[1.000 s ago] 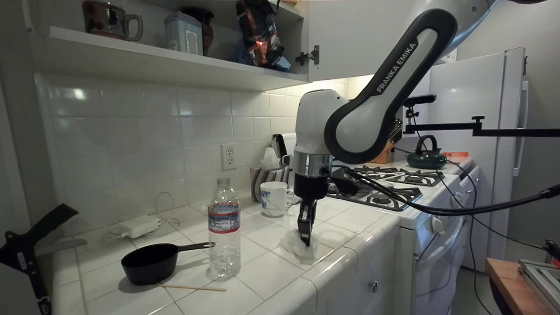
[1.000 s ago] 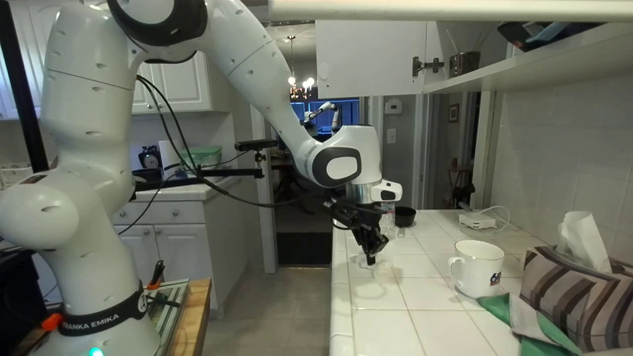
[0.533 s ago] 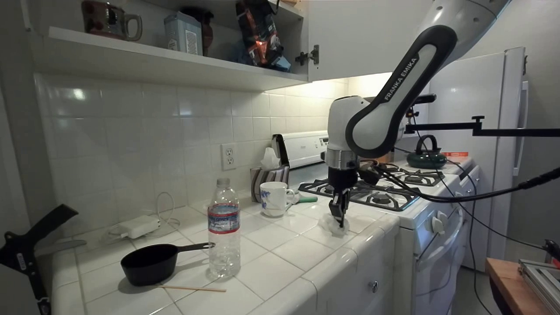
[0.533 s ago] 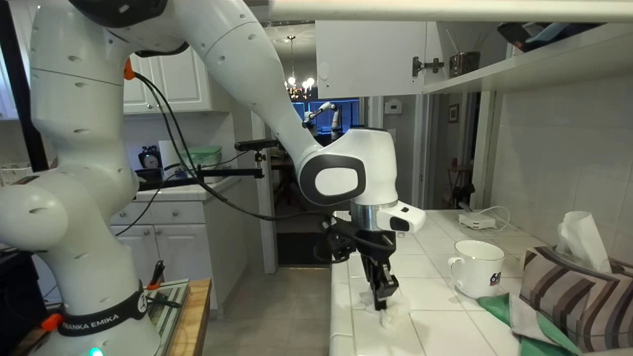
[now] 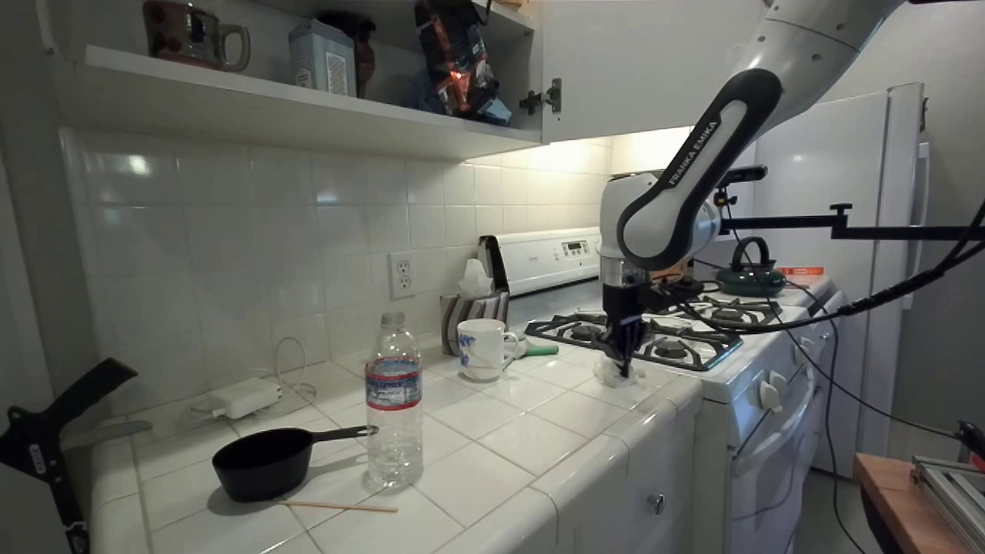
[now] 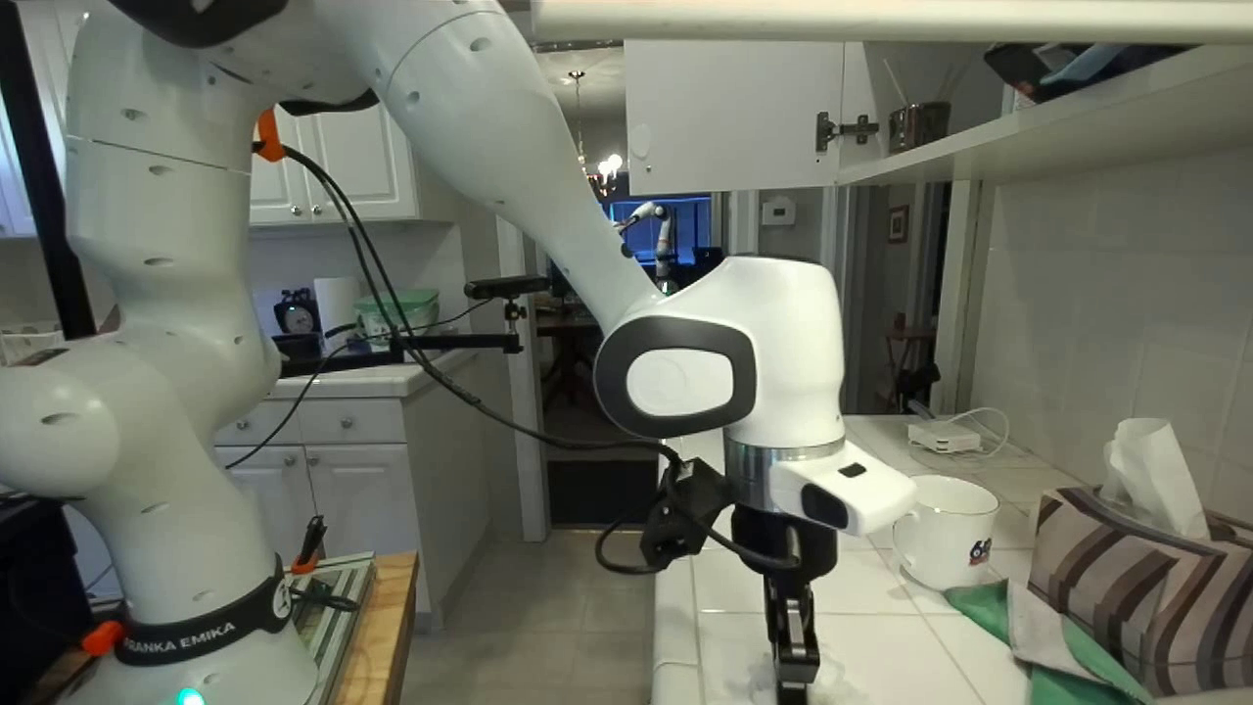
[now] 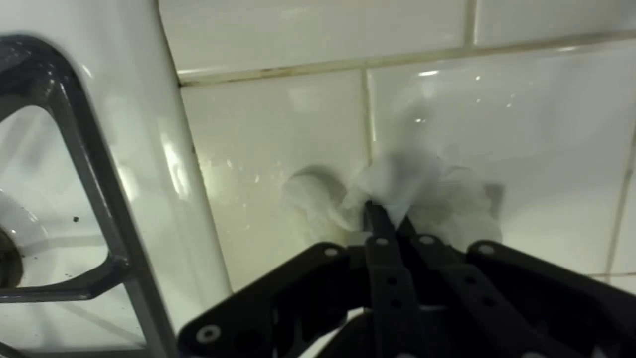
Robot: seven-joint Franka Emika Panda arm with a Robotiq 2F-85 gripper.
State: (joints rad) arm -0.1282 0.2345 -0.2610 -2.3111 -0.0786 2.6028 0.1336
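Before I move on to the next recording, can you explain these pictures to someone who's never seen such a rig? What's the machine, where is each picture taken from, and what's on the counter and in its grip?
The machine is one jointed robot arm ending in a black two-fingered gripper. Two views are taken from outside the robot, from different places; the wrist view looks down along the gripper onto the tiled counter.

The gripper is closed on a crumpled white wad close to the gas stove. The wad looks like tissue, though I cannot be sure.

Elsewhere on the counter are an upright clear bottle, a black saucepan, a thin stick and a white box with a cable. A white mug stands near a striped tissue box.
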